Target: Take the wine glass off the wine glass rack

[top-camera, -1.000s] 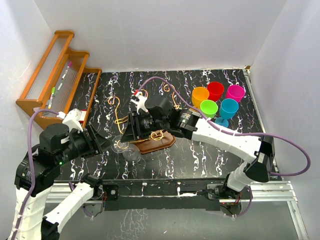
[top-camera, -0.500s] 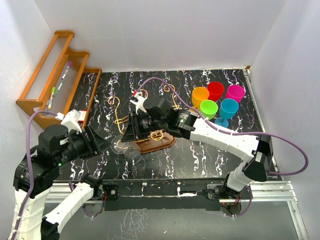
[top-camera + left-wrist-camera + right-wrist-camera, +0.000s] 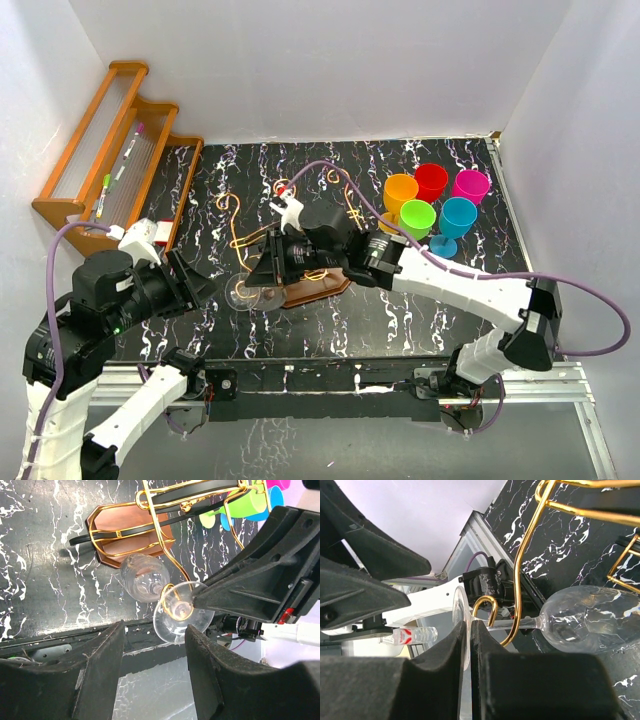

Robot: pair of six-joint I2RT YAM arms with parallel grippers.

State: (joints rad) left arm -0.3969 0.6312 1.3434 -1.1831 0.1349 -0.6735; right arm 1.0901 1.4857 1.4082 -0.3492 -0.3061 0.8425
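The clear wine glass (image 3: 250,293) hangs on its side from a curled hook of the gold wire wine glass rack (image 3: 236,226), whose reddish-brown base (image 3: 322,289) lies on the black marbled table. My right gripper (image 3: 263,268) is shut on the rim of the glass's round foot (image 3: 457,614). The stem passes through the gold hook (image 3: 485,604), and the bowl (image 3: 590,617) points away. My left gripper (image 3: 205,285) is open, with its fingers just to the left of the foot (image 3: 182,612) and not touching it. The bowl (image 3: 145,577) lies to the left of the rack base (image 3: 117,535).
An orange-brown stepped wooden shelf (image 3: 115,150) holding pens leans at the far left. Several coloured plastic cups stand at the back right: orange (image 3: 400,190), red (image 3: 431,182), magenta (image 3: 470,186), green (image 3: 417,217) and cyan (image 3: 458,215). The table's front edge runs just below the glass.
My right wrist has shifted slightly to the right, and the gripper has closed on the glass foot. My left gripper has drawn back a little to the left. The glass stays on the hook.
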